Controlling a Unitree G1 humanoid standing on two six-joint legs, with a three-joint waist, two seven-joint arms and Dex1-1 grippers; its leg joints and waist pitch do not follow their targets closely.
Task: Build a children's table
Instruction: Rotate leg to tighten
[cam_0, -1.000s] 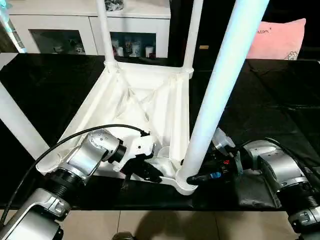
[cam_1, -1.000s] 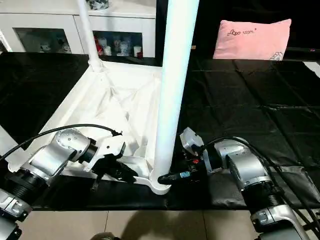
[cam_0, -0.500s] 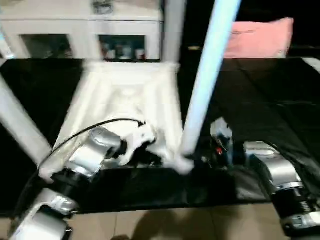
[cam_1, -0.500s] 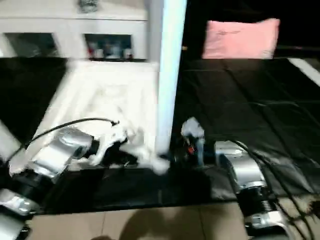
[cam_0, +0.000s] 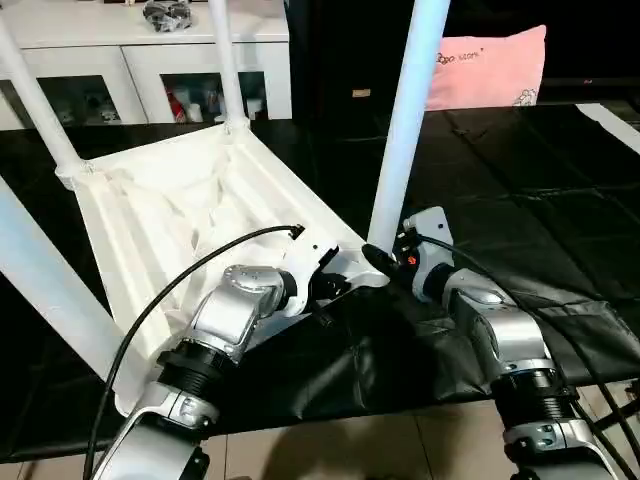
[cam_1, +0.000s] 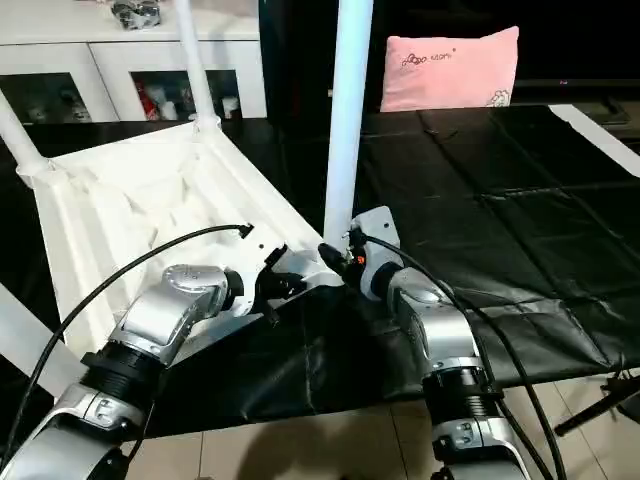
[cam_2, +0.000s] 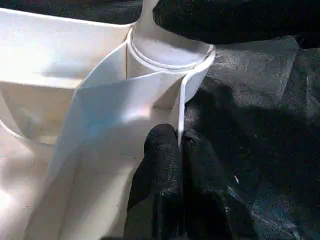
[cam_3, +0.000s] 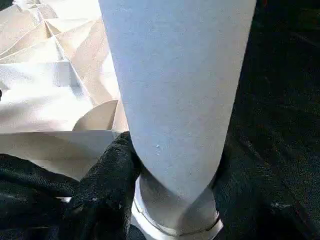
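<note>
Tabletop (cam_0: 180, 215) rim pinched by left tool (cam_2: 180, 142); upright leg (cam_0: 405, 130), socketed beside it, clasped by right tool (cam_3: 170, 165).

upturned white table (cam_0: 190, 215) (legs (cam_0: 405, 130) up)

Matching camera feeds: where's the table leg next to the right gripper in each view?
Left eye: leg upright, right of centre.
Right eye: leg upright, centre.
Left wrist: leg behind the tabletop wall.
Right wrist: leg close up, foreground.
Shared: corner socket at its base.
</note>
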